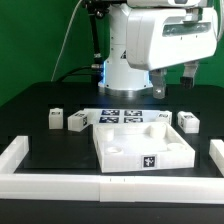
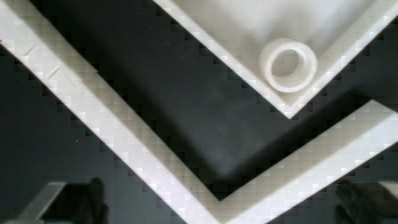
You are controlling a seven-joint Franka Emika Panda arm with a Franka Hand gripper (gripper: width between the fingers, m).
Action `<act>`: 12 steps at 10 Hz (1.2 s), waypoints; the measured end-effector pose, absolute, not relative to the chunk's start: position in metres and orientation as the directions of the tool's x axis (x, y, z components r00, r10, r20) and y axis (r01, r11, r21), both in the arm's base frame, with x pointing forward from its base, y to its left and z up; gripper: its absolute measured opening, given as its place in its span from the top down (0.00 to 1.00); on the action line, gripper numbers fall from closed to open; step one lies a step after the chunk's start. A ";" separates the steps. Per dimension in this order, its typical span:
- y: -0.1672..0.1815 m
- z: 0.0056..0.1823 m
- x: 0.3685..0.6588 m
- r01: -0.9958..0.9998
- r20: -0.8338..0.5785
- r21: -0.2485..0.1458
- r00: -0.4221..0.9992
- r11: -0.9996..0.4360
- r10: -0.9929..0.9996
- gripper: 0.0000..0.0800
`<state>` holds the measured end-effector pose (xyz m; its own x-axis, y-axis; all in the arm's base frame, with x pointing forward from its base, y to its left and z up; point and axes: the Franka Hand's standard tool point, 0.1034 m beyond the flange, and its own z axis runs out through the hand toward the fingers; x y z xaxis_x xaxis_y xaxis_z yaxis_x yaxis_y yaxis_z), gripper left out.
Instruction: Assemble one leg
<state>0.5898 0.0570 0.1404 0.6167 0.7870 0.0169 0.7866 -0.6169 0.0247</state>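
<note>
I'm hovering my pincer [image 1: 175,82] spread wide and gripping nothing above the black table [image 1: 40,100]. I'm counting what looks like four small blocks below it: the leg [image 1: 187,121] sitting nearly under me, a second leg [image 1: 164,117] just beside it, and a third leg [image 1: 77,121] and fourth leg [image 1: 55,119] well off toward the exterior view's left. Between those pairs one marker board [image 1: 120,115] is lying flat. In front of it one big square top [image 1: 140,150] with round corner holes [image 2: 288,62] is sitting inside the white rail [image 1: 20,160] fencing the table.
</note>
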 end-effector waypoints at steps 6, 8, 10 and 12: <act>0.057 0.139 0.589 0.788 0.016 0.023 0.615 -0.616 0.788 0.19; 0.057 0.137 0.588 0.788 0.016 0.022 0.615 -0.615 0.788 0.19; 0.065 0.121 0.561 0.863 0.047 0.075 0.497 -0.499 0.866 0.19; 0.063 0.113 0.538 0.941 0.014 0.069 0.332 -0.332 0.943 0.19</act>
<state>0.5375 0.0629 0.1129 0.3317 0.9433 0.0137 0.9408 -0.3319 0.0691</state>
